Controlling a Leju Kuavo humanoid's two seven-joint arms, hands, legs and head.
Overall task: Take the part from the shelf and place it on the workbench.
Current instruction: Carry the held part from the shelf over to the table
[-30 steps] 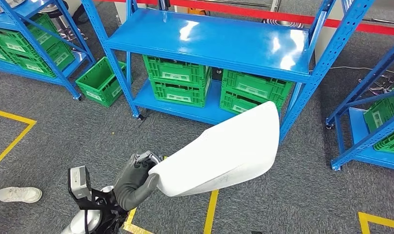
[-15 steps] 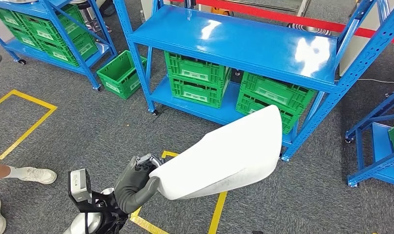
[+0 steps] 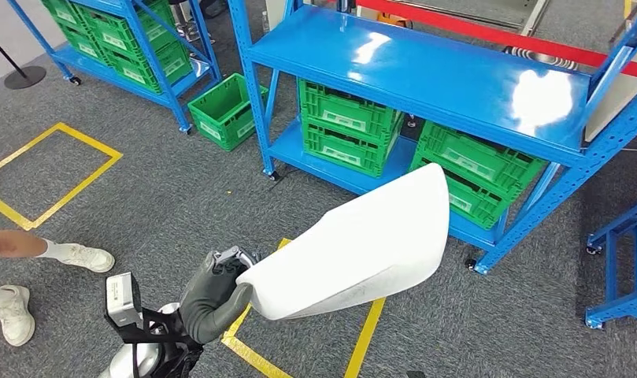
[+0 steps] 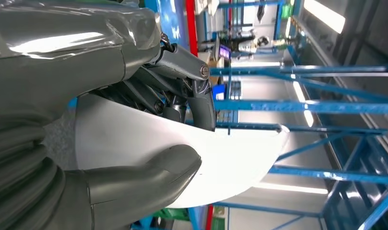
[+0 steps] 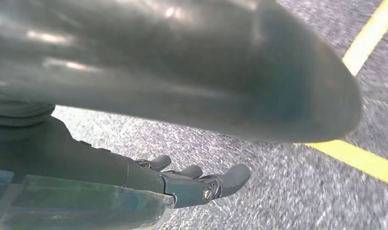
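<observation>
The part is a large, smooth white curved shell [image 3: 362,244], held out in front of me above the grey carpet. My left hand [image 3: 216,287] grips its near narrow end. In the left wrist view the thumb [image 4: 148,172] presses one face of the white shell [image 4: 240,158] and the dark fingers [image 4: 182,96] clamp the other. My right hand [image 5: 196,184] hangs over the carpet with its fingers stretched out and nothing in it. The blue shelf [image 3: 425,71] stands ahead, its top board bare and shiny.
Green crates [image 3: 346,126] fill the shelf's lower level, and a loose green crate [image 3: 224,110] sits on the floor beside it. A person's shoes [image 3: 79,256] stand at the left. Yellow tape lines [image 3: 362,342] mark the carpet. More blue racks stand at back left [image 3: 126,31] and right [image 3: 622,260].
The whole scene has slid to the right as the camera turned left. A person's legs and shoes have come further into view at the left. The white shell stays in my left hand.
</observation>
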